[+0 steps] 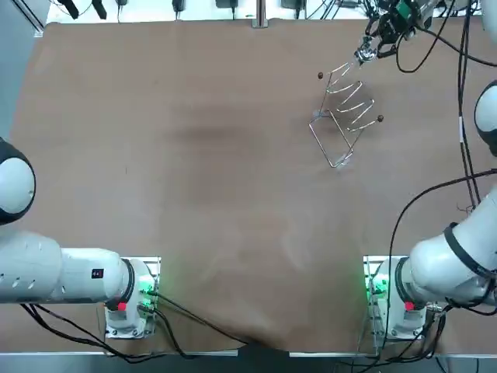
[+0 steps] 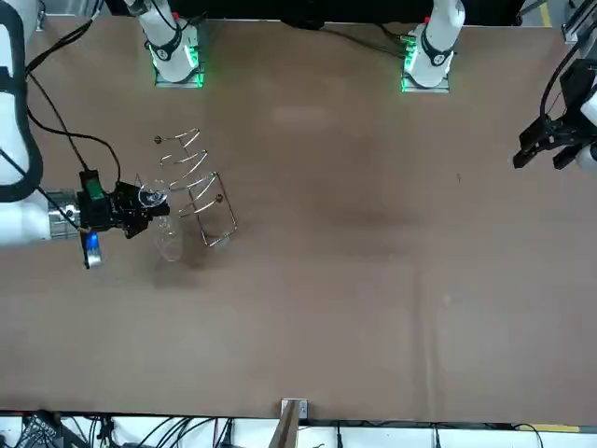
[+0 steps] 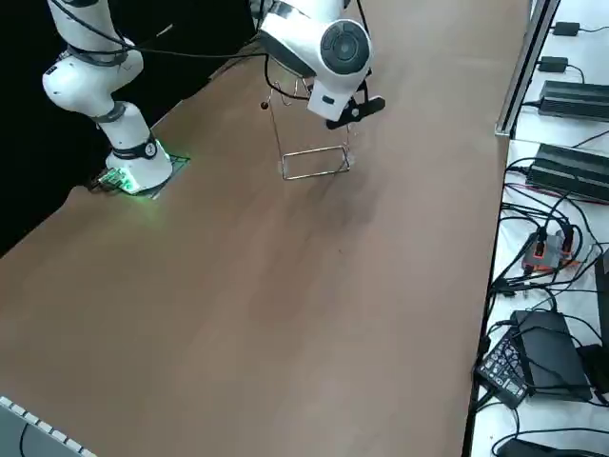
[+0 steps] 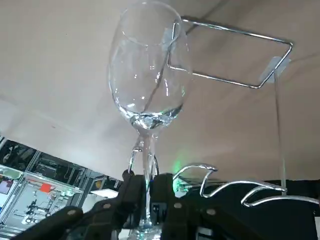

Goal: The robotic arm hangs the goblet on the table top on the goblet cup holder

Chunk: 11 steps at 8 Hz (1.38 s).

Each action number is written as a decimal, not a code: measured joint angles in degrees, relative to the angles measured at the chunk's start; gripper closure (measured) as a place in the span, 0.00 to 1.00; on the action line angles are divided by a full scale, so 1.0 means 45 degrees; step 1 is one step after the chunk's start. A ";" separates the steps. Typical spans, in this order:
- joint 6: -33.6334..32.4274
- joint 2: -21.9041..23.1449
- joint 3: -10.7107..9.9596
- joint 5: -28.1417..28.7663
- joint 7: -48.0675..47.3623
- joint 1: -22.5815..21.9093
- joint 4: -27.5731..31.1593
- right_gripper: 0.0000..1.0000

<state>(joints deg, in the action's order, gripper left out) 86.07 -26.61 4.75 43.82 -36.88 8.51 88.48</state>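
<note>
Pinched on the thin stem of the goblet [image 4: 147,85] by the right gripper [image 4: 146,192]: bowl toward the table [image 1: 194,155], foot uppermost, just beside the goblet holder [image 1: 345,116] at the far right of the tabletop. Best done by lining the stem up with an open gap between two rails, then sliding in level so the foot rides above the wires. Let go only once the foot sits on both rails. Clear, smooth glass, probably slippery, so grip firmly but not hard. Thin shiny wire, wavy rails tipped with dark balls, rectangular base loop; likely light and easily nudged along the matte brown surface.
</note>
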 joint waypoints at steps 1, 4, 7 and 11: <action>0.0001 -0.0017 0.0000 0.0000 -0.0023 -0.0029 0.0003 0.89; 0.0024 -0.0019 0.0000 0.0000 -0.0160 -0.0184 0.0012 0.89; 0.0291 -0.0029 0.0000 0.0000 -0.0230 -0.0405 0.0183 0.89; 0.0813 -0.0132 0.0000 0.0000 -0.0233 -0.0686 0.0413 0.89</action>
<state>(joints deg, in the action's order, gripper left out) 89.73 -27.21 4.75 43.82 -37.93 5.43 90.34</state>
